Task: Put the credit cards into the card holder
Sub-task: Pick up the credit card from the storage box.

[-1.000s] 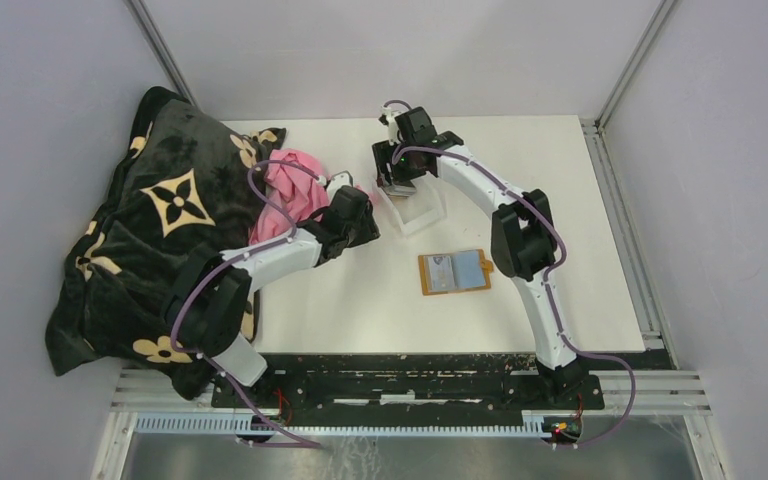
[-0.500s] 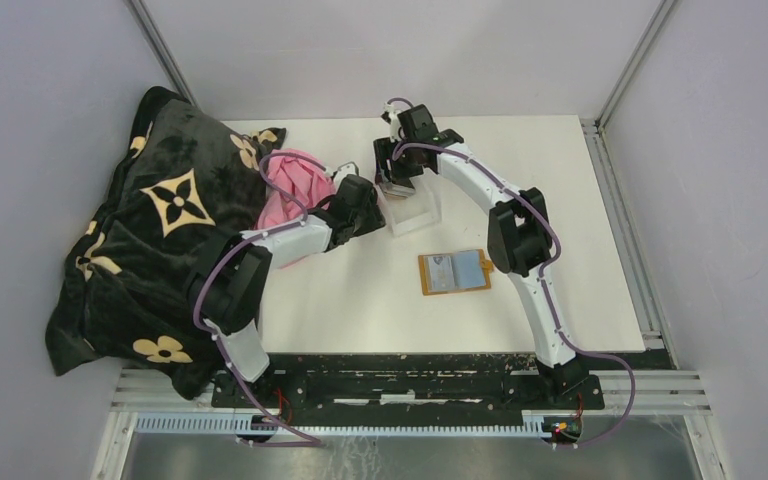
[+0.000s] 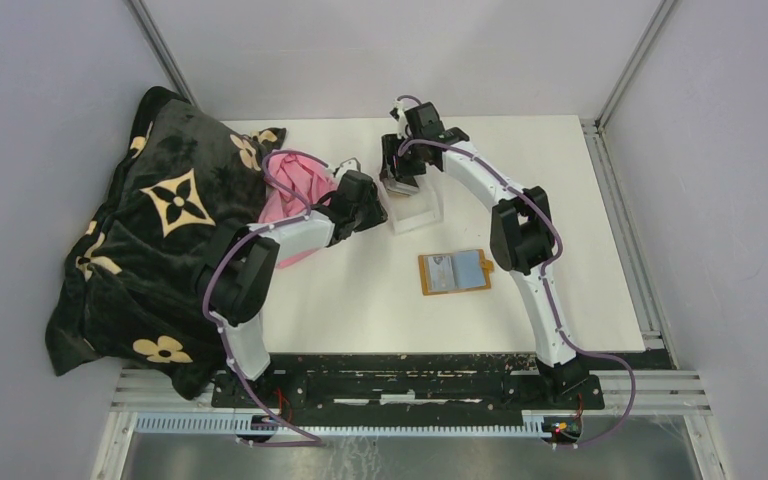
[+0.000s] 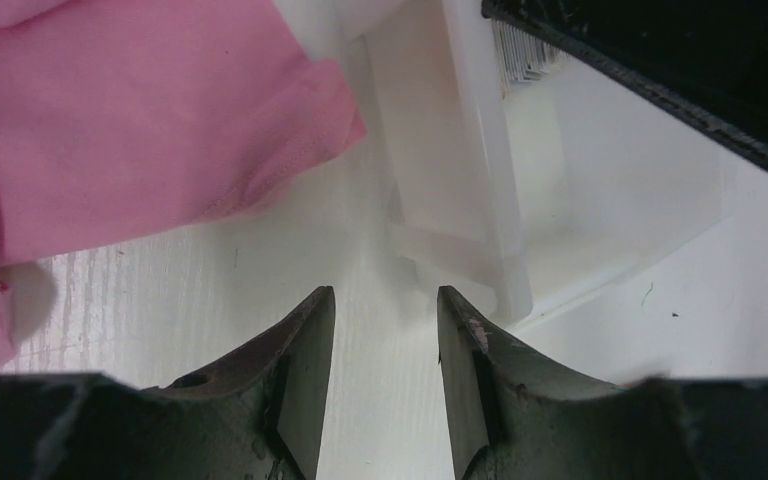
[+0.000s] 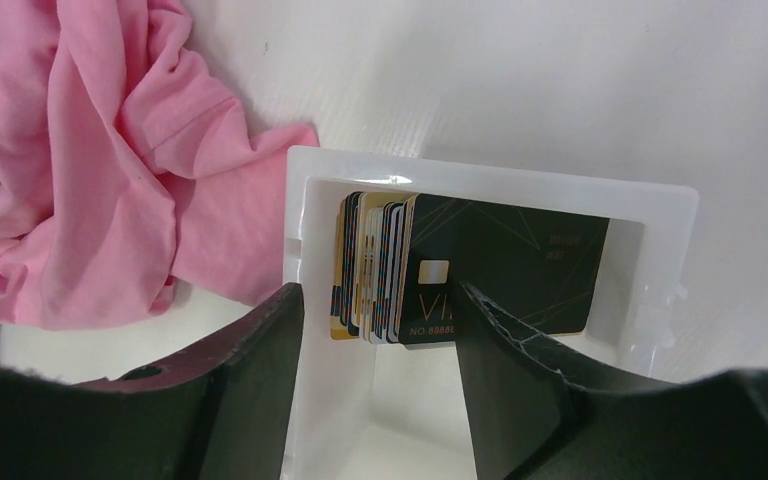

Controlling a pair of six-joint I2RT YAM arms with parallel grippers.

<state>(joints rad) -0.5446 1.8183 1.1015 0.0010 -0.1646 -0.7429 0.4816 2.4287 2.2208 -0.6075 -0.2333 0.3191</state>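
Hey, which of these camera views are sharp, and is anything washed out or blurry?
Top view: even light, sharp throughout. Left wrist: the clear tray washes out against the white table, its edges soft. Right wrist: the cards are sharp, print on the dark one partly readable.

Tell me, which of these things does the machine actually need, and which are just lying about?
Needed: credit cards, upright in the clear tray; orange card holder, open on the table.
Lying about: pink cloth; black flowered blanket.
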